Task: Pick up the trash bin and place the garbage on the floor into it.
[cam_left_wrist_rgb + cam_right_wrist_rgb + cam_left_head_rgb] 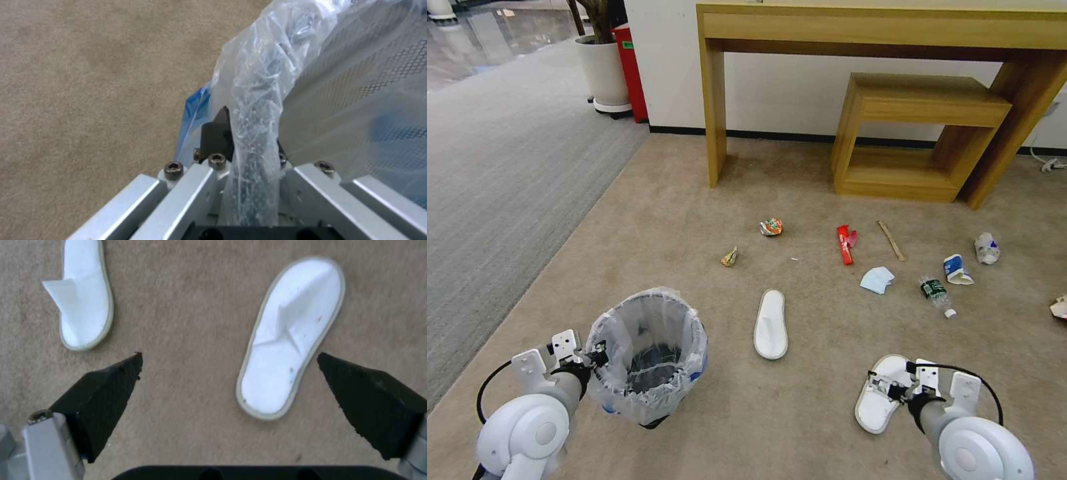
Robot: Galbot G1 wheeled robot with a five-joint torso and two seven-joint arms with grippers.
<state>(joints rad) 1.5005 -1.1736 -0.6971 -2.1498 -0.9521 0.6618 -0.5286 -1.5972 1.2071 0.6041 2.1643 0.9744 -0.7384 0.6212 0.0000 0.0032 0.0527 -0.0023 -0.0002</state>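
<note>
The trash bin, black with a crinkly white liner, is on the beige floor at my front left. My left gripper is shut on its bag-covered rim, one black finger outside the liner. My right gripper hangs open over a white slipper; its fingertips stand wide apart, this slipper between them below. The other slipper lies mid-floor. Farther off lie a crushed can, red wrapper, wooden stick, blue mask, plastic bottle and paper cups.
A wooden desk and a low wooden shelf unit stand against the far wall. Grey striped carpet runs along the left, with a white planter and red box beyond. A small yellow wrapper lies near the can.
</note>
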